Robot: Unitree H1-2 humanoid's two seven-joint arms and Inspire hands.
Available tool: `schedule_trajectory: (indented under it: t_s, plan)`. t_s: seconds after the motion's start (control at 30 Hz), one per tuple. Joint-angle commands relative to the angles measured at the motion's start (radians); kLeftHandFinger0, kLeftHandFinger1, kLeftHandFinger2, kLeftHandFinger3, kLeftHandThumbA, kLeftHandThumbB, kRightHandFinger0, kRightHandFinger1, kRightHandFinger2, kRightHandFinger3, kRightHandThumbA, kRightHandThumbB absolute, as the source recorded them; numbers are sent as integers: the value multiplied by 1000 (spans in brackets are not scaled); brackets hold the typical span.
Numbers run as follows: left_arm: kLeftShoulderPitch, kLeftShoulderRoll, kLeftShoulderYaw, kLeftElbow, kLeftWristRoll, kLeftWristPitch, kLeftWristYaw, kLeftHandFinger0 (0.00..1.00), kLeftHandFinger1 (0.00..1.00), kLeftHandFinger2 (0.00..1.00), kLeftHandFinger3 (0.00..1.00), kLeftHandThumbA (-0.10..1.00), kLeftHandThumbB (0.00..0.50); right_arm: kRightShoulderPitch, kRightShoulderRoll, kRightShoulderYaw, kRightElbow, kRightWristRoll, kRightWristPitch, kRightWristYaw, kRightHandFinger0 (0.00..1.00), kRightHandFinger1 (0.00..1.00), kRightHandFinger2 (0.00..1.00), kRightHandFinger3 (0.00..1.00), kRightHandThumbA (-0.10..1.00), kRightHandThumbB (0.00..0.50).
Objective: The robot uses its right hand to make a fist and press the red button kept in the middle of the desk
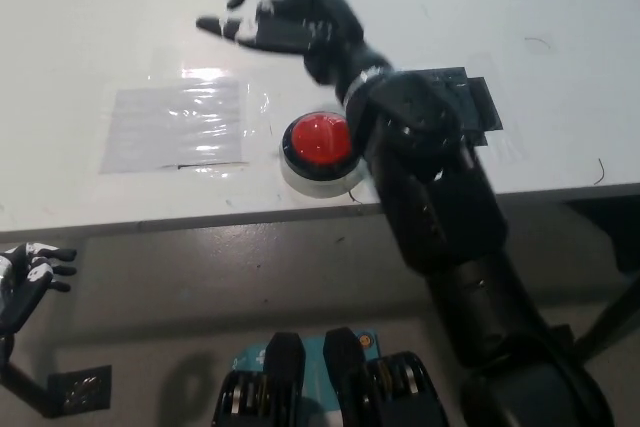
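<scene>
The red button [318,140] with its black ring and white base sits near the front edge of the white desk [120,27]. My black right hand [283,13] hovers over the desk beyond and slightly left of the button, open with its fingers spread. The black forearm runs down past the button's right side and hides part of its rim. My black-and-white left hand [28,279] rests below the desk edge at the lower left, open.
A clear plastic sheet [178,124] is taped to the desk left of the button. A dark taped square [472,105] lies to the right, mostly behind my forearm. A black floor foot [78,388] shows lower left.
</scene>
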Motion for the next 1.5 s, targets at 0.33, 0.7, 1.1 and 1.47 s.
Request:
schedule_trajectory:
  t_s: [0.33,0.7,1.1,1.47]
  plan:
    - [-50,18,4,-12,-2,-34,0,488,521,581,610,551,16,6,-28,-50,228,-17,-250,26,0,0,243,333,1000,143]
    - [-79,31,5,-24,-5,-5,-8,471,508,580,627,533,11,51,-16,-82,226,-9,-252,17,0,0,261,352,1000,108]
    - [-104,47,3,-17,4,-11,-11,487,514,578,637,535,4,125,28,-83,235,-15,-190,8,0,0,244,351,1000,71]
    - [-116,56,5,-12,-7,-12,-21,462,499,575,635,524,5,172,29,-104,238,2,-116,9,0,0,346,420,1000,76]
